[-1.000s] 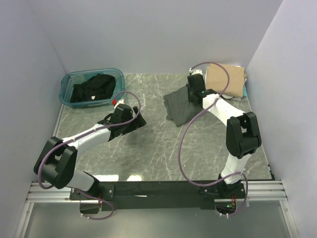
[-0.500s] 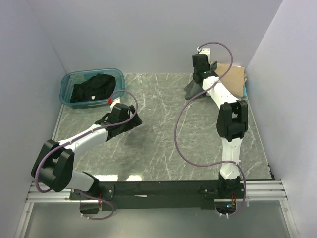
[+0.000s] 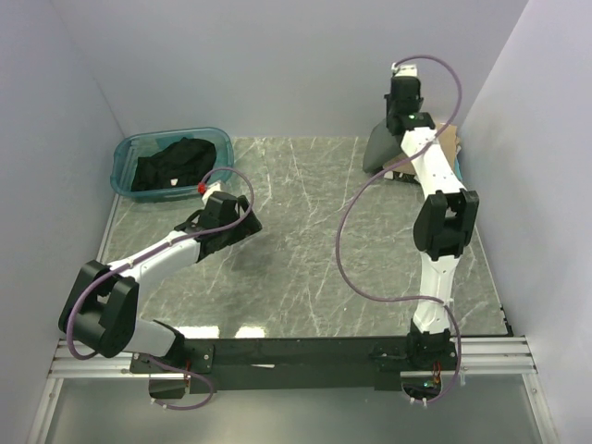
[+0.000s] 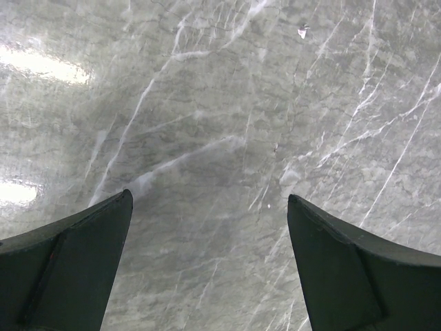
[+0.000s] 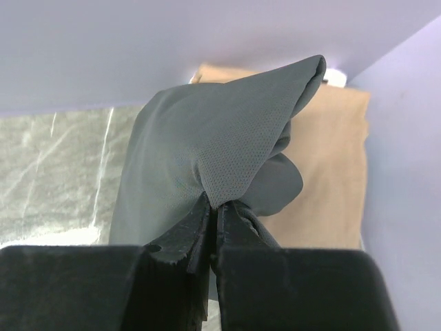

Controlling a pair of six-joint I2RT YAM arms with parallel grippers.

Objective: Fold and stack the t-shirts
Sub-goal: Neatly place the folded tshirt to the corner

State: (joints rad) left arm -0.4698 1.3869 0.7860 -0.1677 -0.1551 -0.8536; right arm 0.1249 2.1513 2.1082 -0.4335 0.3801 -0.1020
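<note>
1. Right wrist view: our right tool [image 5: 213, 207] pinches the charcoal-grey t-shirt [image 5: 207, 145], held up bunched over the tan t-shirt [image 5: 331, 172] at the far right corner of the counter [image 5: 55, 158].
2. Our left tool [image 4: 210, 200] gapes wide, empty, above the counter.
3. We see the black t-shirt [image 3: 171, 166] in the tub [image 3: 125, 153].

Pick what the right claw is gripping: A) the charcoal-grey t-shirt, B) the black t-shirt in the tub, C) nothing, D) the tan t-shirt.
A: in the right wrist view the right claw is pinched shut on a fold of the charcoal-grey t-shirt, with the tan t-shirt lying free behind it.
</note>
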